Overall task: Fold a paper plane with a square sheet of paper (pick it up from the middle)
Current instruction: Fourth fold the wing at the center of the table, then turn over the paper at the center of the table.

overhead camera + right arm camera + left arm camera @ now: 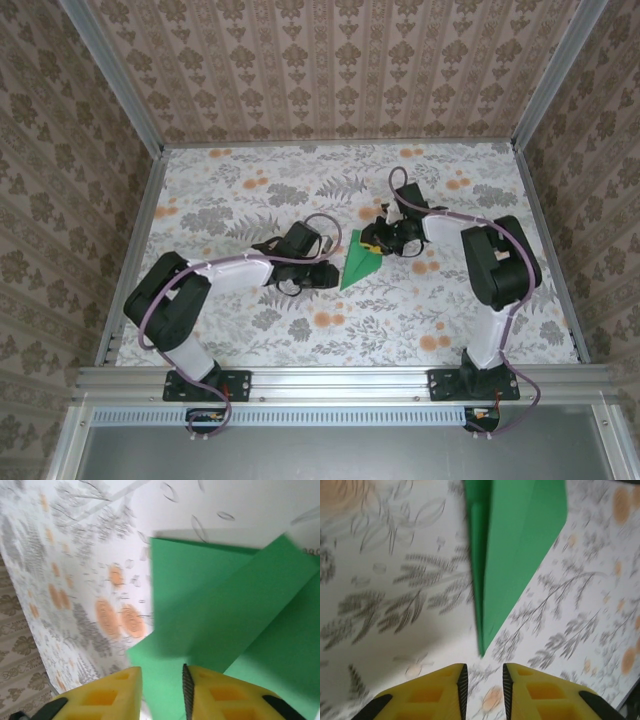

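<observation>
The square sheet of paper, bright green, lies on the table folded into a narrow pointed paper plane [358, 262]. Its tip points toward the near left. My left gripper [322, 274] is just left of that tip. In the left wrist view the plane's point [487, 625] ends a little ahead of the left gripper [483, 682], whose jaws stand apart with only tablecloth between them. My right gripper [373, 244] is at the plane's wide far end. In the right wrist view the folded green layers [225, 615] spread under the right gripper [162, 687], whose jaws stand apart over the paper.
The table [250, 190] has a cloth printed with grey leaves and orange flowers. Aluminium rails [340, 380] frame it, and patterned walls [330, 70] close it in at the back and sides. Both arms reach in from the near edge toward the centre.
</observation>
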Robot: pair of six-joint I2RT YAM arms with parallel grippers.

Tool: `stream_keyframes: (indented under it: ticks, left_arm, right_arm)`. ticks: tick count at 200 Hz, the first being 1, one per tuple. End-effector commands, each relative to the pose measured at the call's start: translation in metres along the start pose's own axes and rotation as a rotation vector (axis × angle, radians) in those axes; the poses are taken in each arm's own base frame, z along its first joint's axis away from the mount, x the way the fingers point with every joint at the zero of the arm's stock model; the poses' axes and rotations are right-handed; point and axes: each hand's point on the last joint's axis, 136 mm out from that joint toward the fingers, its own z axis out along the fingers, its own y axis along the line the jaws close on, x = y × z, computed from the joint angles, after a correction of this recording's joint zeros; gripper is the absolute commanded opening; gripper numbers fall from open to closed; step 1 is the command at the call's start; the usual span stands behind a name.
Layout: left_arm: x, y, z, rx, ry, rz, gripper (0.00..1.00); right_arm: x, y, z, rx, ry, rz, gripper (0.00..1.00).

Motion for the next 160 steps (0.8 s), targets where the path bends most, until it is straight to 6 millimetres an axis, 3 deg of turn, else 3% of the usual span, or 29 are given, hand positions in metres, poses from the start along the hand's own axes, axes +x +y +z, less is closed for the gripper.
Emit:
stream_keyframes:
  ticks: [1, 38, 60, 160]
  left_arm:
    - [-0.032, -0.015, 0.008, 0.048, -0.088, -0.049, 0.29]
    - [-0.047, -0.01, 0.023, 0.011, -0.102, -0.075, 0.3]
    - [-0.052, -0.004, 0.029, -0.028, -0.1, -0.081, 0.29]
    - [-0.047, 0.016, 0.033, -0.074, -0.071, -0.138, 0.3]
  right_arm:
    - [0.0, -0.001, -0.022, 0.057, -0.069, 0.028, 0.32]
    - [0.011, -0.035, -0.022, 0.172, -0.089, 0.11, 0.37]
    - [0.013, -0.04, -0.014, 0.177, -0.064, 0.131, 0.38]
    - [0.019, -0.009, 0.017, 0.019, 0.029, 0.091, 0.35]
